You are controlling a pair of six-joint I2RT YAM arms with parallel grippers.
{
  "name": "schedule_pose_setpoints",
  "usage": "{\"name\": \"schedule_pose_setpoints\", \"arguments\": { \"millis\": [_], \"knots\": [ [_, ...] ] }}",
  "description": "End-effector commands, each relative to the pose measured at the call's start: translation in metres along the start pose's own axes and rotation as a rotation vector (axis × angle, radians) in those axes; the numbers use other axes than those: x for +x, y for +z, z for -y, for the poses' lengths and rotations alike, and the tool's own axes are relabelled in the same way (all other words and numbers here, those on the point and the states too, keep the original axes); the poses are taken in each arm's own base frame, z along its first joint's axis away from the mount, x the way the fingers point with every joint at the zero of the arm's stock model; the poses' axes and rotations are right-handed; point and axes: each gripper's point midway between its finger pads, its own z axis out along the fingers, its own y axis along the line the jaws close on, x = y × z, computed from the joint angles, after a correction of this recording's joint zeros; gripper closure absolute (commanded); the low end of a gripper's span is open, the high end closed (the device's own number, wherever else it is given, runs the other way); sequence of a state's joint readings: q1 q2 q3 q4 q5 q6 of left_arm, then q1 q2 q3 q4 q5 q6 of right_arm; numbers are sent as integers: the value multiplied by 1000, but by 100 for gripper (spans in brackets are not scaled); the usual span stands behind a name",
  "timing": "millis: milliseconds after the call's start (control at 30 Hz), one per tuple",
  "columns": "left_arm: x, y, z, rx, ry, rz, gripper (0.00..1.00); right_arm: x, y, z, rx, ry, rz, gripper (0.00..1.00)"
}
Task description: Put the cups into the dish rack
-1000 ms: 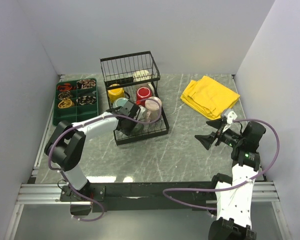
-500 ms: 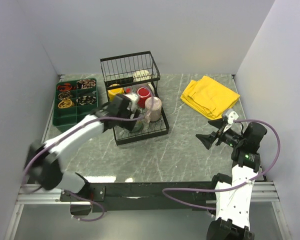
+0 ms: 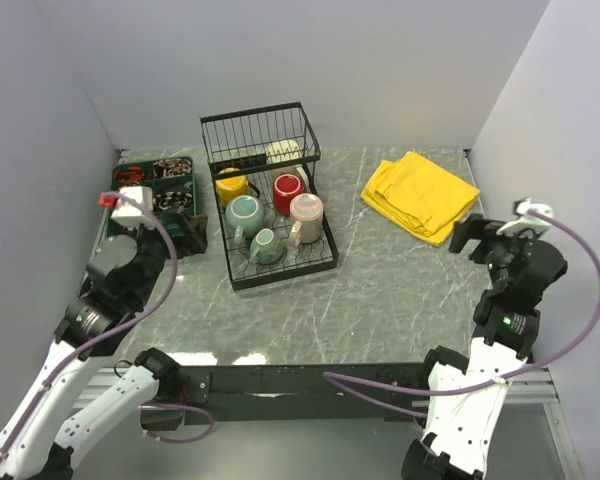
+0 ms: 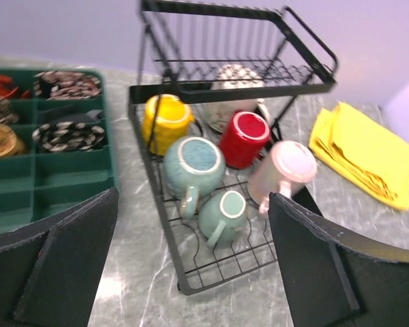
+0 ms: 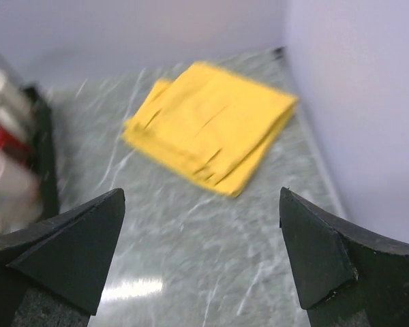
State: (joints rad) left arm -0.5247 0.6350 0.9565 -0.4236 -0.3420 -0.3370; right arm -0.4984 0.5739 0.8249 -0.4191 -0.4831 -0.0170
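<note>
counting six cups from the overhead view, i judge the loading finished or very close to it. the yellow cup, red cup, big teal cup, small teal cup and pink cup all sit on the flat slotted part of the dish rack. the cream cup is at the tall basket end, though i cannot tell whether it is in the basket or under it. i see no cup left on the worktop, so little seems to remain beyond a check that each cup is settled.

compared with a second ago, my left arm is no longer stretched over the rack by the small teal cup. it has pulled back to the left, above the green tray, and that cup now lies free on the wires. the left tool has its fingers wide apart with nothing between them. the right arm has swung up and away toward the right wall, near the yellow cloth. the right tool is also spread wide and empty.
</note>
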Motion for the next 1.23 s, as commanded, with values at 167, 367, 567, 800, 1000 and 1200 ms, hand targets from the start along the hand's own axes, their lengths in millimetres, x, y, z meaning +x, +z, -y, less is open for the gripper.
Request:
{"name": "schedule_pose_setpoints", "arguments": {
  "millis": [167, 367, 567, 800, 1000, 1200],
  "knots": [
    [-1, -28, -34, -132, -93, 63, 4, -56, -53, 64, 491, 50, 114, 0],
    [-9, -50, -37, -109, -122, 95, 4, -55, -70, 63, 522, 13, 141, 0],
    [-9, -62, -39, -93, -123, 97, 4, -59, -79, 56, 508, 3, 159, 0],
    [-12, -75, -41, -76, -140, 110, 4, -57, -85, 53, 511, 24, 159, 0],
    [-11, -79, -42, -72, -155, 111, 4, -57, -86, 53, 513, 22, 156, 0],
    [-10, -76, -39, -66, -172, 113, 4, -55, -83, 56, 517, -3, 164, 0]
  ]
}}
